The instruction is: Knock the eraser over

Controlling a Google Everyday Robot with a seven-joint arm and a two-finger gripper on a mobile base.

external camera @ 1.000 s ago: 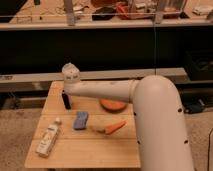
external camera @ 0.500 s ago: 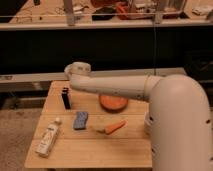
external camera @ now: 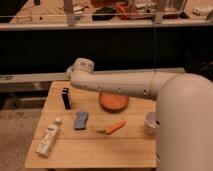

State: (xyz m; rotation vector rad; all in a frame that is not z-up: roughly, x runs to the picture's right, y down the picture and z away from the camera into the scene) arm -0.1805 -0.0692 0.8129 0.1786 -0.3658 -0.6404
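The eraser (external camera: 66, 98) is a slim black block standing upright near the back left of the wooden table (external camera: 90, 150). My gripper (external camera: 76, 71) is at the far end of the white arm (external camera: 120, 86). It hangs above and a little to the right of the eraser, apart from it. The arm reaches in from the right across the back of the table. The gripper's end points away from the camera.
A white bottle (external camera: 48, 138) lies at the front left. A blue speckled pad (external camera: 81, 120) and a carrot (external camera: 112, 127) lie mid-table. An orange dish (external camera: 114, 101) sits under the arm. A white cup (external camera: 150, 123) stands at the right edge. A dark shelf runs behind.
The gripper has moved to the right, away from the eraser. The eraser, partly covered a second ago, now shows in full and still stands upright.
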